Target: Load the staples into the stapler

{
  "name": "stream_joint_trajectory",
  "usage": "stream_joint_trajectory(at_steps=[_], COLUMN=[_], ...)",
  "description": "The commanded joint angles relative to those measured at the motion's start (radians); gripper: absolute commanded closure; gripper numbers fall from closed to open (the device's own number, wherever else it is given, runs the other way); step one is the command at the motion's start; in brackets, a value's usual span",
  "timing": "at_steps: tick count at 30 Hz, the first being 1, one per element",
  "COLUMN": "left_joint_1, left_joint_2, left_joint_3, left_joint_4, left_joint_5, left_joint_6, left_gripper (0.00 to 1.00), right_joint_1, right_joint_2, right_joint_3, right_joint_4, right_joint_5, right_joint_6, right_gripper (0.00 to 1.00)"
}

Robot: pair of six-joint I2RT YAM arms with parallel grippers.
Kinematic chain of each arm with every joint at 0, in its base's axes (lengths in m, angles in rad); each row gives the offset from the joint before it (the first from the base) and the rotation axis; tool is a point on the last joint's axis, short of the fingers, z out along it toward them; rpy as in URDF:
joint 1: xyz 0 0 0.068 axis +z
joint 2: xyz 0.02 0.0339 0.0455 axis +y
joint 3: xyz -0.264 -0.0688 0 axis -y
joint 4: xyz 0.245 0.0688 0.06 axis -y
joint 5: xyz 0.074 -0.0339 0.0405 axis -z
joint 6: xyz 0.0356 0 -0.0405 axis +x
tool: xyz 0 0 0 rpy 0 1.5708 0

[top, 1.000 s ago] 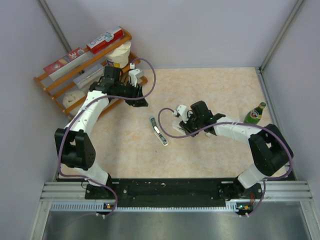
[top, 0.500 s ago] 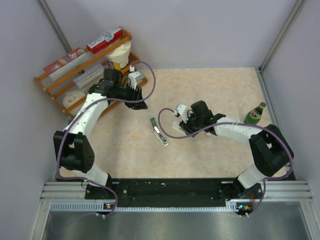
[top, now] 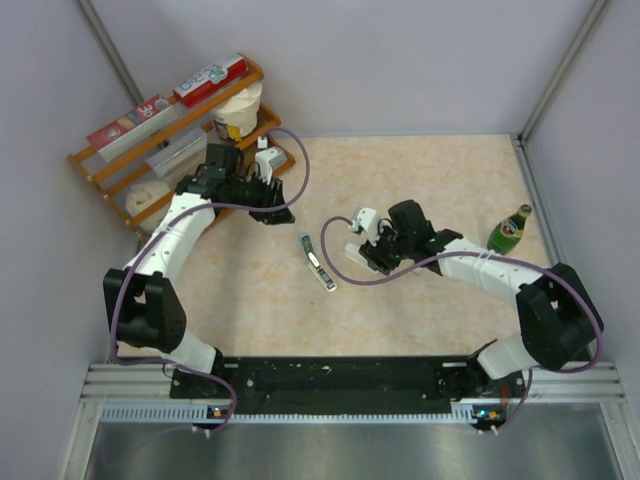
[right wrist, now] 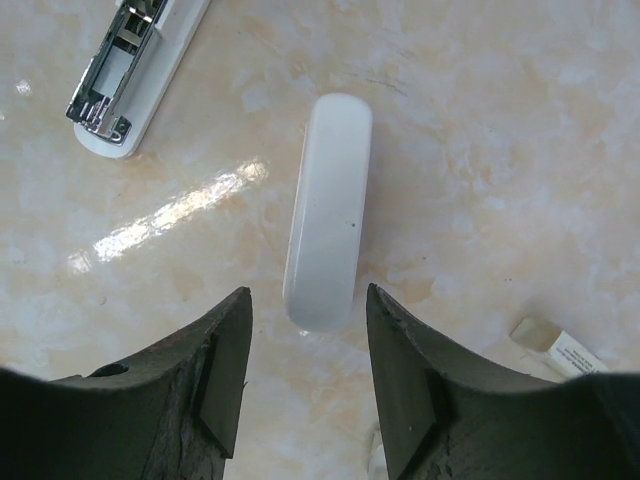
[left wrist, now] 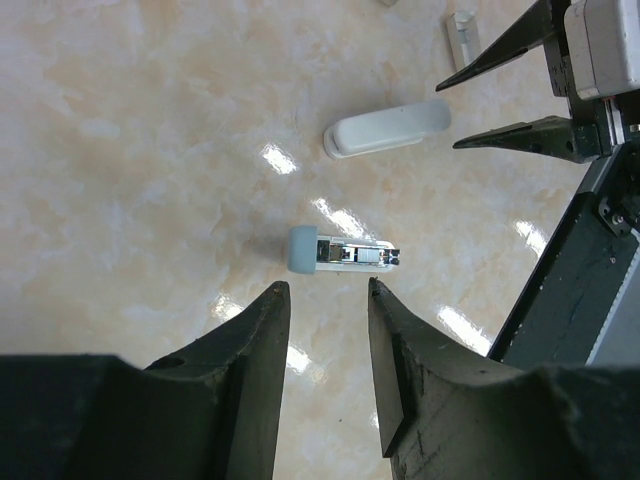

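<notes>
Right wrist view: staples (right wrist: 556,346), small whitish packet, lay on table (right wrist: 480,120) just beside right claw (right wrist: 307,295), near the closer end of white stapler (right wrist: 328,210). Right claw partly open, holding nothing, over that end. Open stapler (right wrist: 135,60) lay apart, upper left. Left claw (left wrist: 326,286) stood narrowly parted, empty, aimed at open stapler.

Bare table (top: 440,175) around stapler (top: 317,262) (bottle (top: 510,228) far right)
</notes>
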Motion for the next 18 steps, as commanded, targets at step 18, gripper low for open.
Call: stream_joint_trajectory(at_steps=[18], left_joint_1=[-0.001], left_joint_2=[-0.059], left_joint_3=[-0.044], left_joint_4=[0.069], left_joint_5=[0.005], left_joint_6=[-0.011], left_gripper=[0.56], right_joint_1=[0.021], right_joint_2=[0.091], right_joint_3=[0.016], right_joint_4=[0.065], right_joint_5=[0.107], right_joint_6=[0.038], right_gripper=[0.53])
